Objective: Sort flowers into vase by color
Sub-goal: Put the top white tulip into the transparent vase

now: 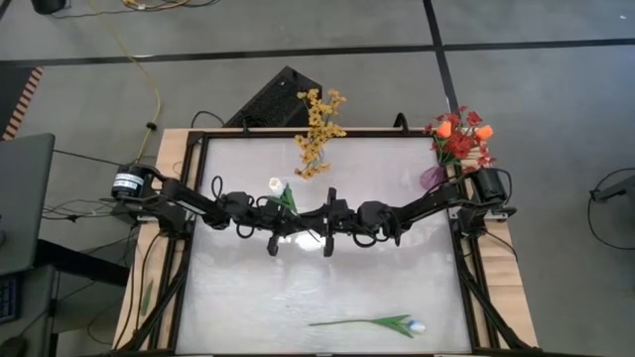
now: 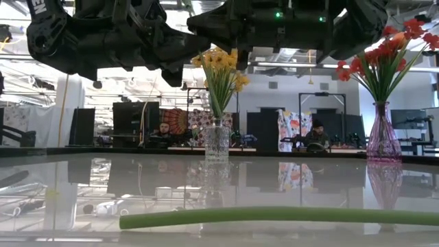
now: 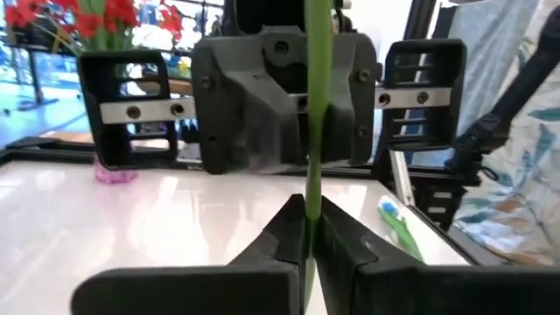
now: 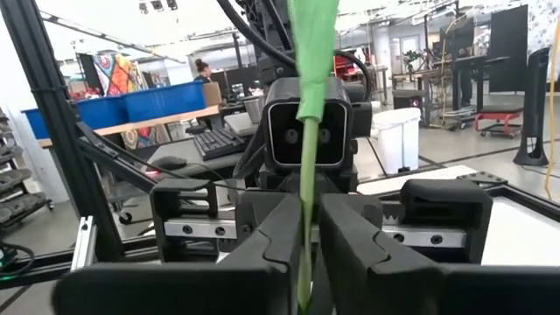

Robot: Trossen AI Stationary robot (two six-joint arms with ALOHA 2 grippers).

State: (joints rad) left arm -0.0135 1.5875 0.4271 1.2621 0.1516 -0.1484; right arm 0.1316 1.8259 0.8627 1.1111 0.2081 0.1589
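Since I'm passing the white flower point(image 1: 277, 187) across, left gripper point(image 1: 274, 241) and right gripper point(image 1: 328, 241) both pinch its stem point(image 3: 313, 105).

Right gripper point(image 4: 302, 249) has its fingers pinched on a green stem point(image 4: 308, 131). The stem runs straight up. Left gripper point(image 4: 302, 223) sits right behind, facing it.

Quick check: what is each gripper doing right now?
Left gripper: shut on the white flower stem.
Right gripper: around the same stem; grip cannot be told.
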